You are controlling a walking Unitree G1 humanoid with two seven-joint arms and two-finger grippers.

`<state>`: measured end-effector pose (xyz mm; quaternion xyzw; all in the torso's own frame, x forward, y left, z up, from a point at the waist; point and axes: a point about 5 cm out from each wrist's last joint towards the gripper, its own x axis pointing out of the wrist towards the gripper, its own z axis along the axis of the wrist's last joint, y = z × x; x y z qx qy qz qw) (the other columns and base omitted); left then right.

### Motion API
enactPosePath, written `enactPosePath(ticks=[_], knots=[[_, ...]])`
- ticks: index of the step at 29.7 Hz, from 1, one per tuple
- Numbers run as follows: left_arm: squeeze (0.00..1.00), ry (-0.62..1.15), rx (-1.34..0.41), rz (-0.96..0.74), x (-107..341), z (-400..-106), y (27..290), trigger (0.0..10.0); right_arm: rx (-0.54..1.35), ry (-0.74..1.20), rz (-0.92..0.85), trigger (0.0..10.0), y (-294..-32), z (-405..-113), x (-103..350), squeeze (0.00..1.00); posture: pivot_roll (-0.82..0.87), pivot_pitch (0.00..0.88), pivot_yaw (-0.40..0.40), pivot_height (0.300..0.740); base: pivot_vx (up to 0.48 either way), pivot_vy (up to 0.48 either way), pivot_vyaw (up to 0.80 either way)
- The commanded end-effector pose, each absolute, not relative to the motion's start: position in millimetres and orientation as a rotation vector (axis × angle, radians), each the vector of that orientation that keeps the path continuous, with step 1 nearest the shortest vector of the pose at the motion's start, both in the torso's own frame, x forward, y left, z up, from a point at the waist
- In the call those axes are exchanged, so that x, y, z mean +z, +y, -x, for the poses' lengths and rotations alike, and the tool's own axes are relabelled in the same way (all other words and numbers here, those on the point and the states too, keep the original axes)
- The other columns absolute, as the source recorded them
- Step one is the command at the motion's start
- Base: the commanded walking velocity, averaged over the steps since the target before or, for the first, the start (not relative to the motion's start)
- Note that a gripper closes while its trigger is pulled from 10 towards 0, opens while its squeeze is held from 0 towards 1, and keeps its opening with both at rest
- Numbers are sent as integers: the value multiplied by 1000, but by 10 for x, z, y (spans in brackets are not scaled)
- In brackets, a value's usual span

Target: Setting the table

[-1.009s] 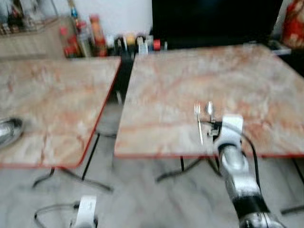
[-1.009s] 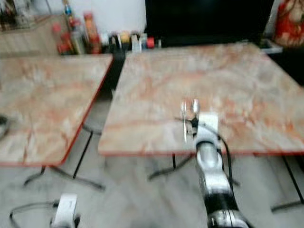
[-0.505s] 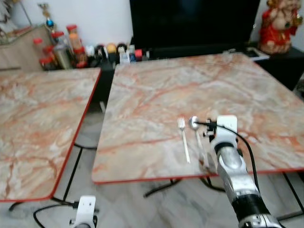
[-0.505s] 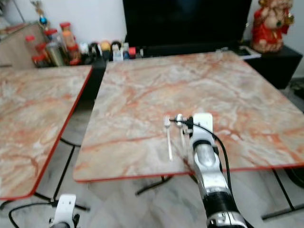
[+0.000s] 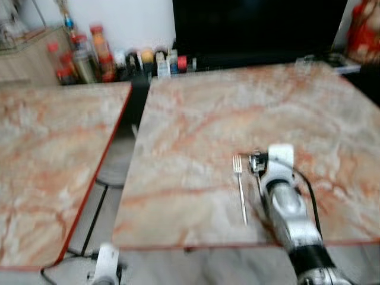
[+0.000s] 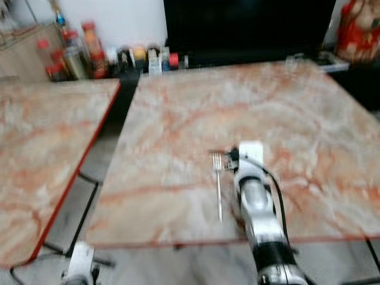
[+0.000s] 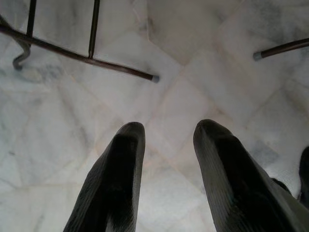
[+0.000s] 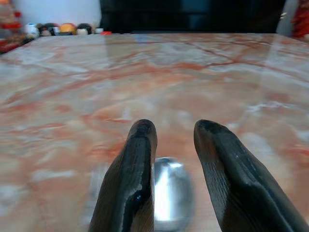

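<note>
A shiny steel spoon (image 8: pixel 166 193) lies on the square table with the pink-veined marble top and red edge (image 5: pixel 196 119), near the front edge, with its bowl showing between the two black fingers of the right gripper (image 8: pixel 171 159). Those fingers are spread apart, held above the spoon, and do not pinch it. Just beside the spoon, on the robot's left, a slim silver fork (image 5: pixel 240 185) lies flat with its tines pointing away from the robot.

The step in hand looks like placing the cutlery for one setting: the spoon seems set down beside the fork. The next move probably calls for drawing the right arm straight back without nudging the spoon, though the fingers are held clear above it.

The left gripper (image 7: pixel 164 145) hangs idle above the pale marble floor (image 7: pixel 193 72), fingers parted and empty.

Count: one spoon, one fork, two tables, the second marble-topped table (image 5: pixel 53 142) standing apart on the left.
</note>
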<state>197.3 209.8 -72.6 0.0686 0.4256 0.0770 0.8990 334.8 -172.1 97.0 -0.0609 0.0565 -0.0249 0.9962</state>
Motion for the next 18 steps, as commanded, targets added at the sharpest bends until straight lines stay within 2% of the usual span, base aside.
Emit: enactPosePath(ticks=[1,4,5,12,13,14,15,18], knots=[[0,891,178,-155,-723,-1948,2182,10000,-32,112,112,10000,-1640,-3354,993,0,-68,16,69,740,0,0,0],[0,894,172,-156,-726,-1947,2174,10000,-80,134,114,10000,-1705,-3339,972,0,-70,23,71,740,0,0,0],[0,895,171,-156,-728,-1944,2173,10000,-99,145,100,10000,-1738,-3332,957,1000,-71,27,72,740,0,0,0],[0,907,160,-152,-743,-1918,2171,10000,-169,193,109,10000,-1893,-3291,909,1000,-72,42,78,740,0,0,0],[0,911,156,-154,-747,-1912,2169,10000,-178,206,113,10000,-1926,-3286,900,341,-72,42,78,740,0,0,0],[0,912,155,-154,-748,-1911,2169,10000,-180,210,114,10000,-1935,-3286,897,341,-73,43,80,740,0,0,0],[0,912,154,-154,-748,-1911,2168,10000,-177,219,119,10000,-1942,-3286,896,0,-74,44,80,740,0,0,0],[0,912,151,-150,-749,-1912,2159,10000,-185,249,102,10000,-1976,-3278,883,0,-72,45,79,740,0,0,0]])
